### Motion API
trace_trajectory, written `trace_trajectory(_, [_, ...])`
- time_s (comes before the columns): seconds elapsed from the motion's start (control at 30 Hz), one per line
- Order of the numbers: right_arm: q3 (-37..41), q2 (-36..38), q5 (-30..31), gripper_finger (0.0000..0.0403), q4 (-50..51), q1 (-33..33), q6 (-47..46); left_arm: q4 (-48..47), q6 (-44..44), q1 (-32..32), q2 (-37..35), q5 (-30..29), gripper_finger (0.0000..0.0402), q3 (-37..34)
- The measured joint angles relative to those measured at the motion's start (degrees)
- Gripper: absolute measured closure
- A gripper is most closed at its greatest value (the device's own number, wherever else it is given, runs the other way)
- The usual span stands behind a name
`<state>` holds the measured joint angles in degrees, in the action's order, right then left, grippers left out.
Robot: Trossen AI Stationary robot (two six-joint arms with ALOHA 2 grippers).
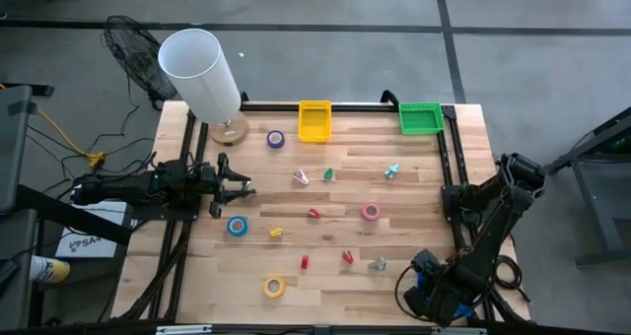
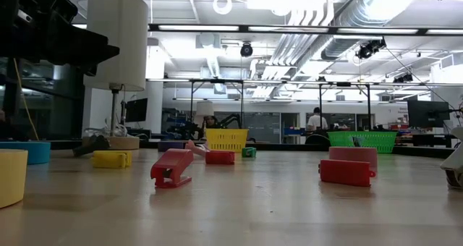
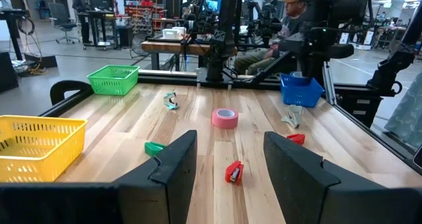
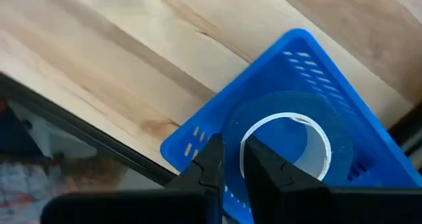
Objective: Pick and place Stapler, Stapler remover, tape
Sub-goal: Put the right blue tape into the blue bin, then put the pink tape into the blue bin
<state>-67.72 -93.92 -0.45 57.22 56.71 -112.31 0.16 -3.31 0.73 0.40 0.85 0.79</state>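
My right gripper (image 4: 232,148) hangs at the table's near right corner (image 1: 431,276), pointing down over a blue basket (image 4: 290,59), and is shut on a dark blue tape roll (image 4: 283,115) with a white core. My left gripper (image 3: 227,145) waits open and level at the table's left side (image 1: 242,187), holding nothing. Lying flat on the table are a purple tape (image 1: 275,138), a pink tape (image 1: 371,212), a blue tape (image 1: 237,226) and a yellow tape (image 1: 274,287). Small red (image 1: 314,214), green (image 1: 328,174), teal (image 1: 392,171) and grey (image 1: 378,265) stapler pieces lie between them. My right gripper pinches the wall of the blue tape ring (image 4: 232,128), one finger inside the white core and one outside. The fingers come from above, pointing down. The ring lies level, its hole up, inside the basket's outline. Whether it rests on the basket's floor I cannot tell.
A yellow basket (image 1: 315,120) and a green basket (image 1: 420,117) stand at the far edge. A tall white cylinder on a wooden foot (image 1: 200,74) stands at the far left corner. A black rail (image 1: 449,158) runs along the right edge. A person sits beyond the table (image 3: 293,13).
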Motion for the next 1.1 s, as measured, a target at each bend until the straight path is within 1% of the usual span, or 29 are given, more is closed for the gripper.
trace_trajectory(0.13, [0.00, -2.14, -2.04, 0.0375, -1.67, -0.04, 5.28, 0.00, 0.00, -0.02, -0.02, 0.00, 0.0227, -0.01])
trace_trajectory(0.23, [0.00, -3.84, -5.06, 0.0375, -2.29, -0.02, 6.92, 0.00, 0.01, 0.00, 0.00, 0.01, 0.0227, 0.01])
trace_trajectory(0.3, [0.00, -4.67, -6.06, 0.0375, -2.65, -0.02, 7.34, 0.00, 0.01, -0.01, 0.00, -0.01, 0.0227, -0.01])
trace_trajectory(0.53, [0.00, -5.17, -5.43, 0.0369, -3.45, -0.02, 7.51, 0.00, 0.01, -0.01, -0.01, -0.01, 0.0227, -0.01])
trace_trajectory(0.9, [0.00, -5.17, -4.68, 0.0296, -4.58, -0.04, 6.76, 0.00, 0.01, -0.01, -0.01, 0.00, 0.0227, 0.00])
trace_trajectory(1.1, [0.00, -5.11, -10.02, 0.0250, -4.34, -0.12, 4.11, 0.00, 0.01, -0.01, 0.00, -0.01, 0.0227, -0.01])
